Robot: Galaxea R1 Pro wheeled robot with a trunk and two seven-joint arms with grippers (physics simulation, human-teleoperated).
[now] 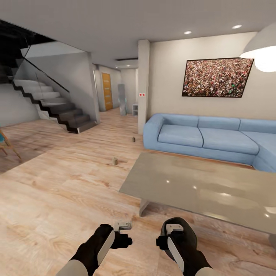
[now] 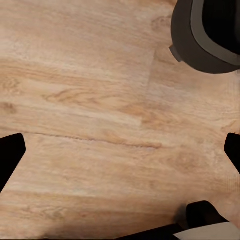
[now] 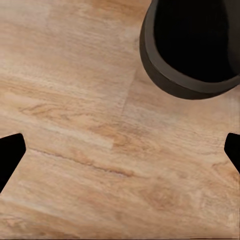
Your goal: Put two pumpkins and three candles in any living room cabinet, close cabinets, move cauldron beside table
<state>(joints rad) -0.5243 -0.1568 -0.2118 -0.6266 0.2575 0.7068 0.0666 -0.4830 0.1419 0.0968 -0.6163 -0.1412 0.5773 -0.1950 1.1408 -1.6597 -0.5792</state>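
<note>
The coffee table (image 1: 199, 184) with its glossy grey top stands just ahead to my right. Two small tan candles sit on the wood floor, one (image 1: 114, 161) left of the table's far corner and one (image 1: 133, 139) farther off near the sofa's end. My left gripper (image 1: 122, 234) and right gripper (image 1: 168, 237) hang low over bare floor, both pointing down. In the wrist views the left gripper (image 2: 120, 152) and right gripper (image 3: 120, 150) are open with nothing between the fingers. A dark round hollow object (image 3: 195, 45), also in the left wrist view (image 2: 210, 35), lies below them; I cannot tell if it is the cauldron. Pumpkins and cabinet are out of view.
A blue corner sofa (image 1: 207, 138) lines the wall behind the table. Dark stairs (image 1: 57, 107) rise at the left, a wooden chair (image 1: 5, 143) pokes in at the left edge, and a hallway (image 1: 115, 99) opens straight ahead. Wide wood floor (image 1: 65, 191) stretches to my left.
</note>
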